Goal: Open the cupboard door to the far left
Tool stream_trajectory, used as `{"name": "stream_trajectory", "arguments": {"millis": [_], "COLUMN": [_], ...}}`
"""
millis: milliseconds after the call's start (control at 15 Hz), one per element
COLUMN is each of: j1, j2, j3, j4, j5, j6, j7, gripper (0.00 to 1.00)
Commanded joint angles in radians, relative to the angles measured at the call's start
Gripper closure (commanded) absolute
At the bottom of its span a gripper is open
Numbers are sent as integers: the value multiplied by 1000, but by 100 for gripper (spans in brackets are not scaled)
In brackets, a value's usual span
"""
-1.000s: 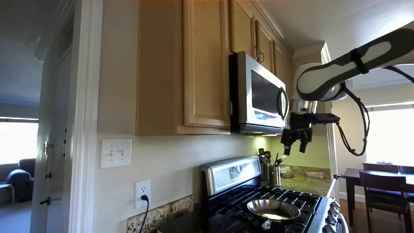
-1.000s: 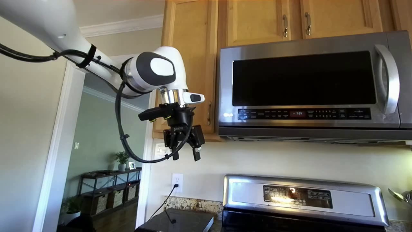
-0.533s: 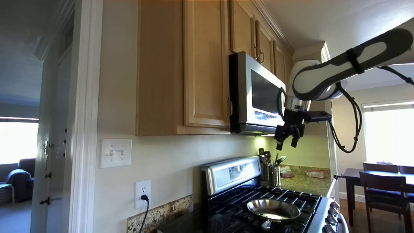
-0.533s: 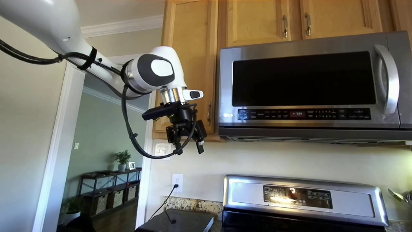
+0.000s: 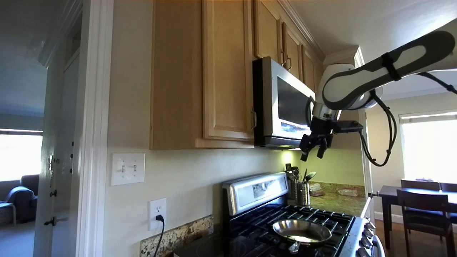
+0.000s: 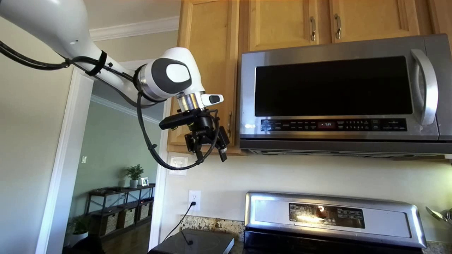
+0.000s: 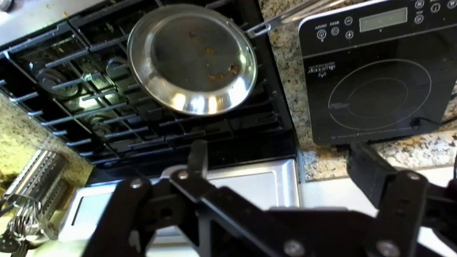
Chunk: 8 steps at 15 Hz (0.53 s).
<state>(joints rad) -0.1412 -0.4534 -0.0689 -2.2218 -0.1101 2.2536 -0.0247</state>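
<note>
Wrist view: the gripper (image 7: pixel 277 146) is hanging with fingers (image 7: pixel 371 175) wide apart, holding nothing. In both exterior views the door (image 5: pixel 228 71) is standing closed at upper centre, its handle (image 6: pixel 229 124) untouched. Lining up is seemingly the step; the next move is calling for raising and tilting the gripper towards that handle. In the wrist view's upper half a pan (image 7: pixel 192 59) is sitting on the stove (image 7: pixel 250 140), a hotplate (image 7: pixel 378 89) lying rightward on the counter (image 7: pixel 293 78). A chair (image 5: pixel 423 203) is standing lower right in an exterior view.

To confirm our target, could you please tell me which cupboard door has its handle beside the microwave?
The tall leftmost cupboard door: its handle sits beside the microwave, while the two shorter doors have theirs above it.
</note>
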Motion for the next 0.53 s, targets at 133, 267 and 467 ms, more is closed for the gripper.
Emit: {"name": "stream_trajectory", "arguments": {"millis": [133,267,467], "j1": [60,83,96], "j2": [87,123,192], "j3": [-22,-20,-10], "j4": [124,169,257], "j5": [74,107,110], "j6": [146,197,252], "j7": [-43,-64,-77], "gripper": [0,0,0]}}
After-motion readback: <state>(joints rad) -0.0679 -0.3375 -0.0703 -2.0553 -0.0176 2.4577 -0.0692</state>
